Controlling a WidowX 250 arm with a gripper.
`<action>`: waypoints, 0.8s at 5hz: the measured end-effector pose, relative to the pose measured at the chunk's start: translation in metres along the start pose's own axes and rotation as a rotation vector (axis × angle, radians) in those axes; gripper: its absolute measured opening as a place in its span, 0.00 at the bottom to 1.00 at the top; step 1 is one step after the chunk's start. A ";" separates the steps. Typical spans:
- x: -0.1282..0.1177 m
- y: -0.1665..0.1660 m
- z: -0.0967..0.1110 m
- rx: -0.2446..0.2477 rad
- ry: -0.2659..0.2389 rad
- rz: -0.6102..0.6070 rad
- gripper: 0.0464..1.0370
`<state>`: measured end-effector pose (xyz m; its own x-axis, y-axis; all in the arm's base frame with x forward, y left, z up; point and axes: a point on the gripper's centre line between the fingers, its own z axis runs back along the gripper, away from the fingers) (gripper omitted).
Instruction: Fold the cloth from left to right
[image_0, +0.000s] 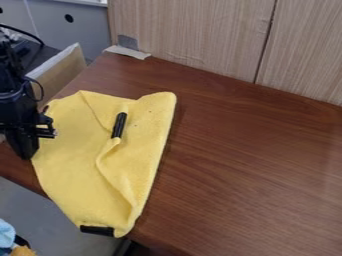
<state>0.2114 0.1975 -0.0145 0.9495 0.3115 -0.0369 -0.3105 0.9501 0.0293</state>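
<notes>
The soft, light-looking cloth (70, 155) should be pinched at nine o'clock; whether the claw (28, 151) is open can't be told.

The tabletop (247, 155) is a reddish-brown wood-grain surface with darker streaks and a faint sheen toward the right. On its left part lies a yellow cloth (70, 155), rumpled and partly folded over itself, with a raised crease down its middle and its lower end reaching past the near edge. A pale strip (127, 52) lies at the far left corner, along the back edge.
</notes>
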 end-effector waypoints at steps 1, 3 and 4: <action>0.001 -0.003 0.001 -0.004 -0.002 -0.008 0.01; 0.022 -0.024 0.029 -0.012 -0.062 -0.096 0.01; 0.036 -0.049 0.054 -0.024 -0.128 -0.175 0.01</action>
<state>0.2627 0.1613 0.0371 0.9864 0.1387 0.0883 -0.1401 0.9901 0.0100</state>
